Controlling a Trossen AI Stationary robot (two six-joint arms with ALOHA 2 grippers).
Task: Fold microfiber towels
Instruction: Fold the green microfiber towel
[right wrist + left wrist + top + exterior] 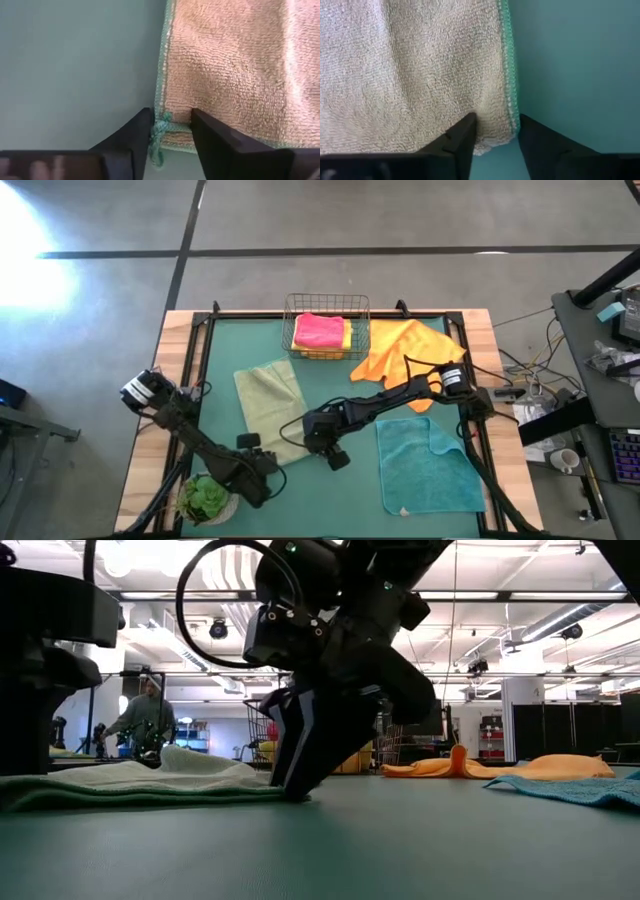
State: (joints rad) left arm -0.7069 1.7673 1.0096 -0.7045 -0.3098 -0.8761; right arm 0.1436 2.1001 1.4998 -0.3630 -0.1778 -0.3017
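The mat (340,480) covering the table (175,395) was dark green, the table's border pale wood. The folded towel (270,400) was pale sage green with a brighter green stitched hem. A teal towel (425,470) and a crumpled orange towel (405,350) were plain. In the wire basket (290,330), a pink towel (320,330) topped a yellow one (347,340). Both arms were black.

Both arms reach the near end of the sage towel (270,398) on the mat (340,480).

Nubby terry cloth sage towel (410,70), matt green mat (340,490), wire metal basket (328,308), wood table edge (170,365)
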